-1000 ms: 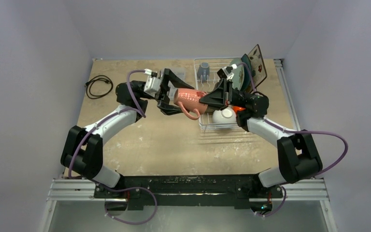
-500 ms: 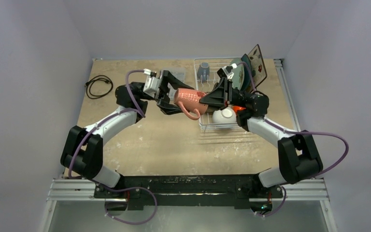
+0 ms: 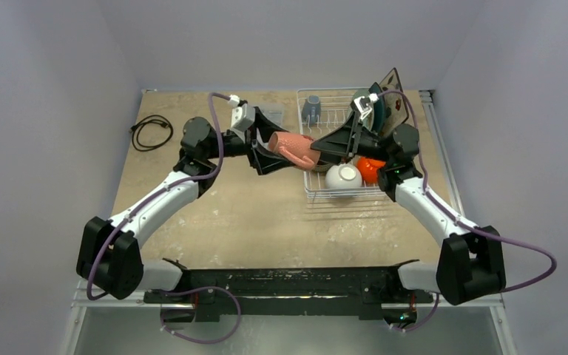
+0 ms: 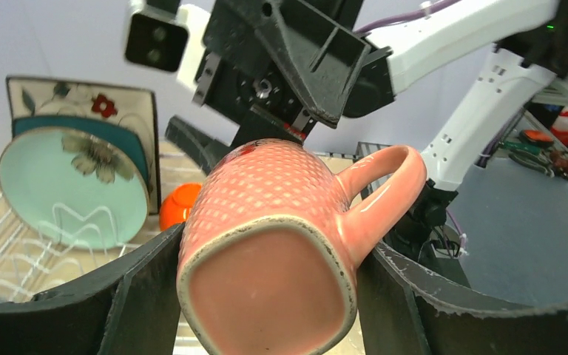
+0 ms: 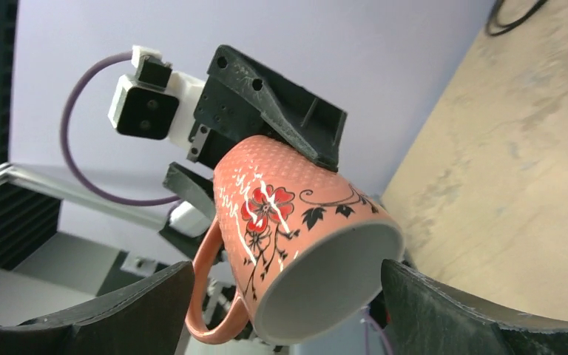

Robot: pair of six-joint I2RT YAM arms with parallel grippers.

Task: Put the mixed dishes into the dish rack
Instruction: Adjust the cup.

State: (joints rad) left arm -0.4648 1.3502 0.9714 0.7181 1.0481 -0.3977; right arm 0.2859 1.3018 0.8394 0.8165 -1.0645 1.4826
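My left gripper (image 3: pixel 279 152) is shut on the base of the salmon-pink mug (image 3: pixel 294 149), which lies sideways in the air just left of the dish rack (image 3: pixel 318 194). In the left wrist view the mug (image 4: pixel 281 244) fills the gap between my fingers (image 4: pixel 144 296), handle to the right. My right gripper (image 3: pixel 318 153) stands open around the mug's mouth (image 5: pixel 325 288), both pads apart from it. The rack holds a grey-blue mug (image 3: pixel 311 108), a white bowl (image 3: pixel 343 176), an orange bowl (image 3: pixel 370 168), a pale green plate (image 4: pixel 74 185), a teal plate (image 4: pixel 44 126) and a floral plate (image 3: pixel 393 85).
A black cable (image 3: pixel 151 130) lies coiled at the table's far left. A clear box (image 3: pixel 272 116) shows partly behind my left wrist. Bare tabletop (image 3: pixel 251 214) spreads in front of the rack and between the arms.
My right gripper has opened and let go of the mug. The left wrist has turned with the mug still gripped, swinging the handle up across the mug's upper side. Both arms have shifted outward.
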